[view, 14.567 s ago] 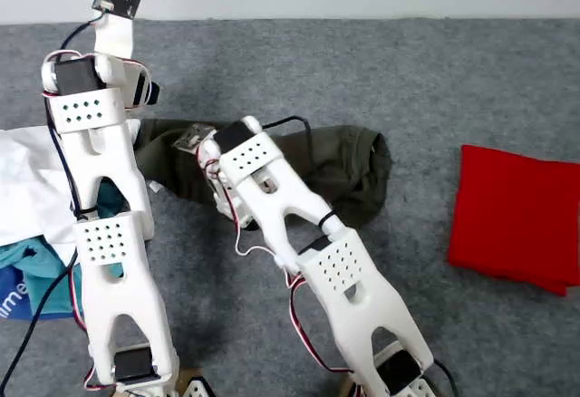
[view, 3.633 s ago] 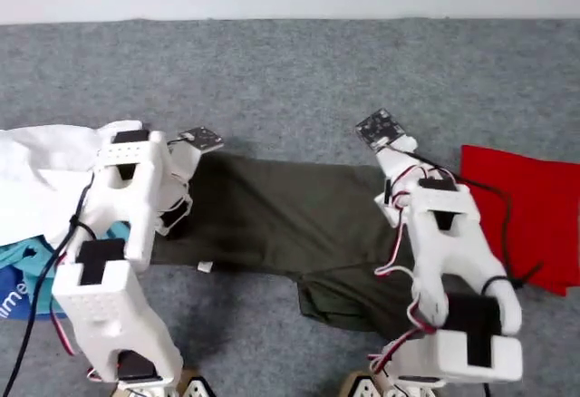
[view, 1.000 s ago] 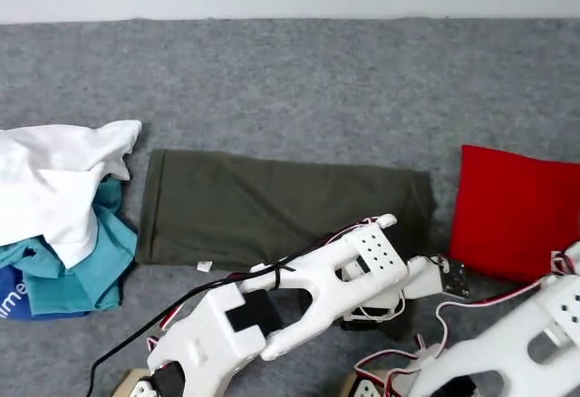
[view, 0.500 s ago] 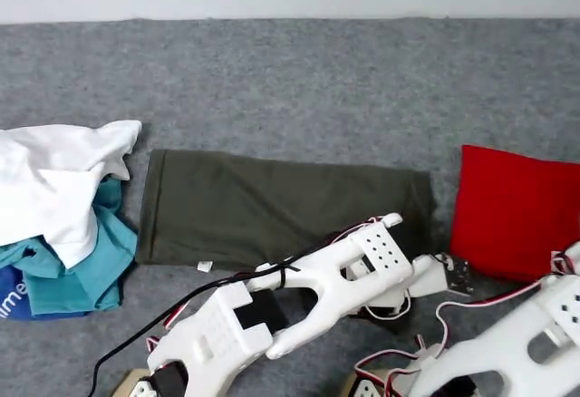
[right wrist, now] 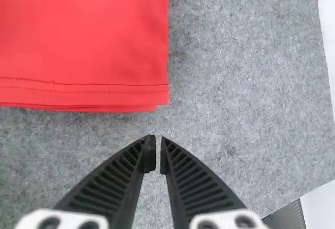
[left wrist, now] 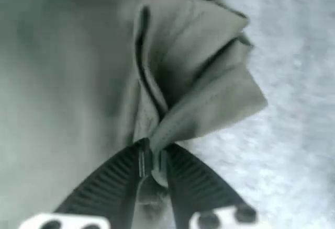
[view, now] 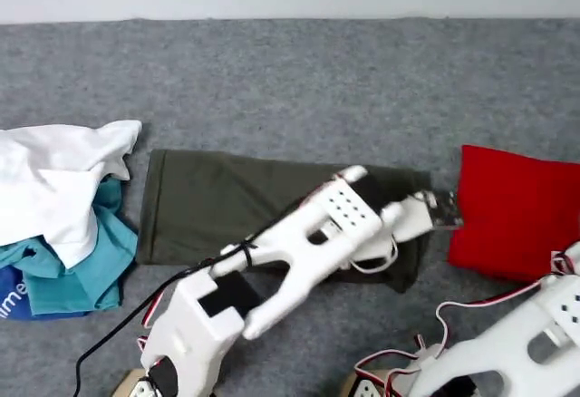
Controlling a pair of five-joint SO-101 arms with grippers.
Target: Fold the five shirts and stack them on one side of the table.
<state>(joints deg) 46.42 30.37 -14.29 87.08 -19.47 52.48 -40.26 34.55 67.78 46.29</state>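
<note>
An olive shirt lies as a long strip across the middle of the grey table. My left gripper is at the strip's right end, shut on a bunched fold of the olive shirt, with the cloth pinched between its black fingers. A folded red shirt lies flat at the right side. My right gripper hovers shut with nothing in it over bare table, just off the near edge of the red shirt. The right arm sits at the front right corner.
Unfolded shirts are heaped at the left edge: a white shirt on top, a teal shirt under it and a blue shirt at the bottom. The far quarter of the grey table is bare.
My left gripper has carried the olive shirt's front right flap away from the front edge and up over the strip's right end. The right arm has risen and moved off to the right.
</note>
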